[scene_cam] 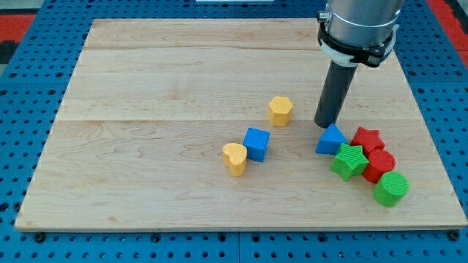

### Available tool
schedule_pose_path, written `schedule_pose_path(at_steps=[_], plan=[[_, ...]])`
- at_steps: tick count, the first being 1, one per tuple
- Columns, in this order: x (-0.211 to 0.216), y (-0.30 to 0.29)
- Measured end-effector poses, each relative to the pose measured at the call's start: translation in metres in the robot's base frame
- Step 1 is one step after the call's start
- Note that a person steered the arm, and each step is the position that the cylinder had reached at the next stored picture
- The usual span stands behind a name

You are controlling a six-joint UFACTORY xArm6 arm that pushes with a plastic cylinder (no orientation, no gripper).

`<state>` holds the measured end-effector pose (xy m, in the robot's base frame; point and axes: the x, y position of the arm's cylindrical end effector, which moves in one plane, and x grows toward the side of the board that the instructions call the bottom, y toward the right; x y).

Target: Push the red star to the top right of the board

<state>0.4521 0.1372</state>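
Observation:
The red star (pixel 367 138) lies at the view's right, in a tight cluster of blocks. A blue triangle (pixel 331 139) touches it on its left, a green star (pixel 349 161) sits just below it, and a red cylinder (pixel 379 164) is at its lower right. My tip (pixel 325 124) stands on the board just above the blue triangle, left of and slightly above the red star, not touching the star.
A green cylinder (pixel 391 189) sits at the cluster's bottom right near the board's edge. A yellow hexagon (pixel 280 110), a blue cube (pixel 257 143) and a yellow heart (pixel 235 158) lie mid-board. The wooden board (pixel 146 88) sits on a blue perforated table.

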Motion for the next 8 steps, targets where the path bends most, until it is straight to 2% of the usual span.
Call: schedule_pose_path(at_steps=[2,3,4,5,7,8], plan=[[-0.027,0.009],[-0.029,0.053],[-0.027,0.123],[0.024,0.142],[0.027,0.142],[0.042,0.15]])
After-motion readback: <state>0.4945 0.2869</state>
